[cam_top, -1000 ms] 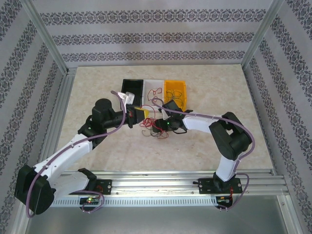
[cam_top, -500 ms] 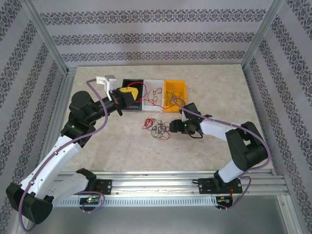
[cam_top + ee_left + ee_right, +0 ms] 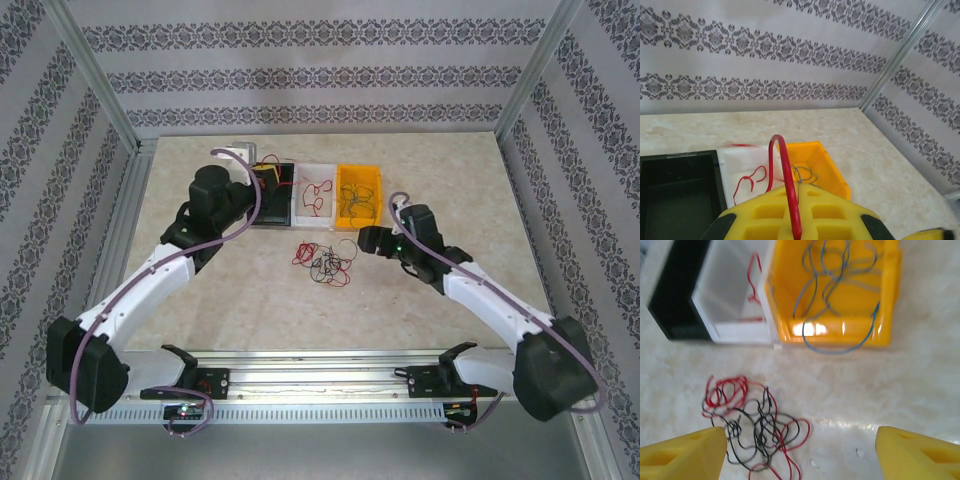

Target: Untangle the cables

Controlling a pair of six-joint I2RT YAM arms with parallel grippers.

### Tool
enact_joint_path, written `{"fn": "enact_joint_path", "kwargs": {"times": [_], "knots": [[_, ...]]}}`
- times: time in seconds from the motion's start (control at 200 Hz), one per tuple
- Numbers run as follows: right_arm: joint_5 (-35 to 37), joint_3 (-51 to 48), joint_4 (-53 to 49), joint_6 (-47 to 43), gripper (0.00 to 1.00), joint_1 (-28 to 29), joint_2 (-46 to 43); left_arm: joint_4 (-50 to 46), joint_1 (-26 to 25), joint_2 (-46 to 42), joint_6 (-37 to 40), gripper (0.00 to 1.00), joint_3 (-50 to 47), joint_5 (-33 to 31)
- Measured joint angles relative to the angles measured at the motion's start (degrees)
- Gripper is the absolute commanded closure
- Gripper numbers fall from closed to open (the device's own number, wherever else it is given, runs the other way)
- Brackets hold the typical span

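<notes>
1. Left end effector (image 3: 796, 217) is clamped on a red cable (image 3: 783, 165). The cable arches up out of the pads and drops away forward.
2. Change: a second ago the right end effector was down at the tangle (image 3: 325, 262) and the left one well above it. The left one (image 3: 268, 178) has since carried its red cable up and away to the bins. I see no strand running back from it to the tangle.
3. The white bin (image 3: 740, 162) sits just ahead of and below the left end effector, with the black bin (image 3: 675, 200) to its left and the yellow bin (image 3: 832, 172) to its right. Red loops lie in the white bin; I cannot tell whether they are the held cable's tail or a separate piece.
4. Right end effector (image 3: 800, 452) has backed off to the right of the tangle. Its fingers (image 3: 682, 452) are spread wide and hold nothing. The tangle (image 3: 752, 425) lies on the counter (image 3: 250, 290) just ahead, nearer its left finger.
5. Beyond the tangle, the yellow bin holds blue-green cables.
6. Judgement: one red strand is out, and sorting seems to go by colour, so release over the white bin is likely next. Red and black remain intertwined, so the task is only partly done.
</notes>
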Motion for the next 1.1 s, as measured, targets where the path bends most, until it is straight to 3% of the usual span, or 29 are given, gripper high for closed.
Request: {"fn": "enact_joint_path", "kwargs": {"times": [0.21, 0.47, 0.655, 0.914, 1.104], "knots": [[1.97, -1.53, -0.07, 0.42, 0.21, -3.43, -3.67, 2.67, -0.96, 6.97, 0.92, 1.0, 3.43, 3.54], [1.97, -2.1, -0.94, 0.92, 0.22, -4.13, -2.8, 5.11, -7.26, 16.11, 6.29, 1.0, 8.02, -8.46], [1.75, -2.1, -1.2, 1.07, 0.22, -4.44, -2.34, 7.17, -8.28, 23.21, 8.96, 1.0, 9.79, -15.69], [0.79, -2.1, -2.05, 1.03, 0.22, -4.52, -1.29, 6.36, -8.46, 35.56, 10.14, 1.0, 15.3, -20.24], [0.22, -2.05, -2.34, 0.98, 0.22, -4.52, -1.03, 4.11, -8.46, 42.84, 8.68, 1.0, 20.11, -19.85]]}}
